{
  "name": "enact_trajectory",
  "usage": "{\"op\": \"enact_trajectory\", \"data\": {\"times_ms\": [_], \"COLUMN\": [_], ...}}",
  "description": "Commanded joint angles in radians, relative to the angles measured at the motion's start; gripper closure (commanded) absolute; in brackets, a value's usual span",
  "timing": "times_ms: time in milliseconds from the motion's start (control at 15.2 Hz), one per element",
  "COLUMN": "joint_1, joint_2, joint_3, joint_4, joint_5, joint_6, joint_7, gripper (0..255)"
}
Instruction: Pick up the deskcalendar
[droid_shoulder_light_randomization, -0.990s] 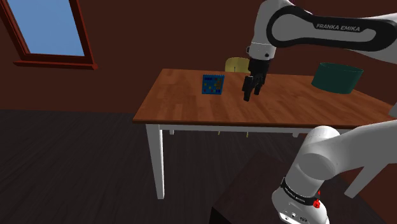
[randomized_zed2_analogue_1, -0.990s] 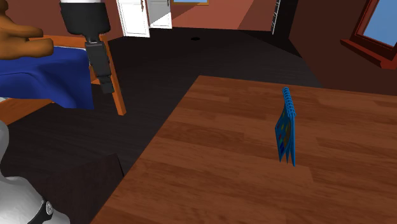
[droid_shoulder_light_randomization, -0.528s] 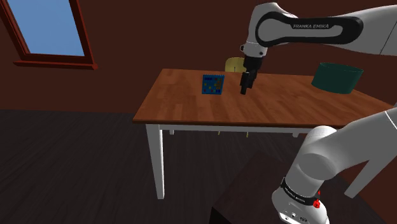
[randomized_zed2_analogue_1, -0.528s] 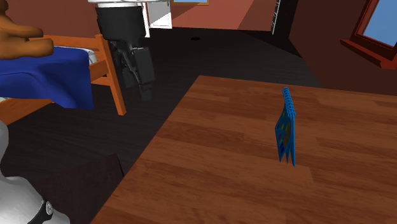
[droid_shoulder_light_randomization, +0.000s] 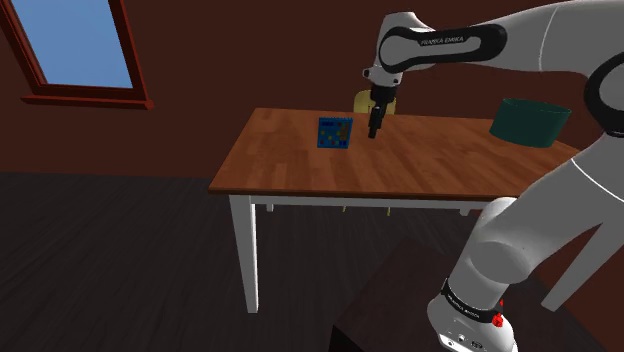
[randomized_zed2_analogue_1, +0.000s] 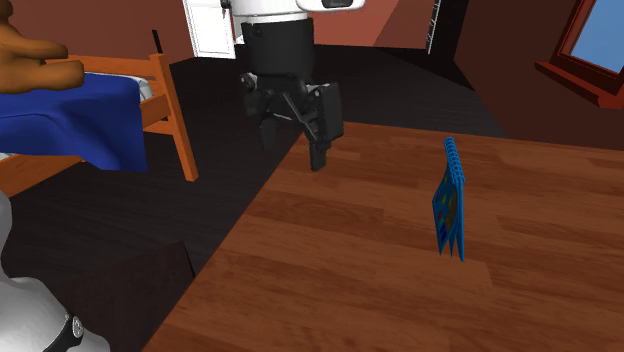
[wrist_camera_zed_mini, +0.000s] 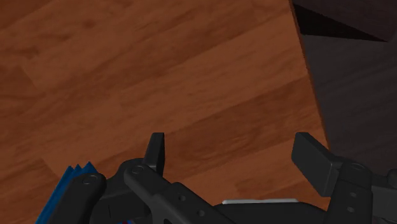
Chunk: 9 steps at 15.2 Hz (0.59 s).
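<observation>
The wide-open, empty hand (droid_shoulder_light_randomization: 374, 128) has been brought near the blue desk calendar (droid_shoulder_light_randomization: 335, 132) on the tabletop (droid_shoulder_light_randomization: 420, 172); grasping seems next.

We see 1 wooden table (droid_shoulder_light_randomization: 300, 165) on white legs. The blue desk calendar (droid_shoulder_light_randomization: 334, 132) stands upright on the table's left part. The black gripper (droid_shoulder_light_randomization: 373, 133) points down over the tabletop, just beside the desk calendar on the view's right and apart from it. 1 dark green tub (droid_shoulder_light_randomization: 530, 122) sits at the table's right end. 1 window (droid_shoulder_light_randomization: 85, 45) occupies the upper left.
</observation>
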Motion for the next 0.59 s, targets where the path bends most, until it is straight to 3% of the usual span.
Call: {"op": "enact_trajectory", "data": {"times_ms": [0, 528], "joint_1": [0.009, 0.020], "joint_2": [0.067, 0.375], "joint_3": [-0.028, -0.115], "joint_4": [0.053, 0.345], "joint_5": [0.005, 0.096], "joint_6": [0.026, 0.071], "joint_7": [-0.073, -0.365], "gripper": [0, 0]}}
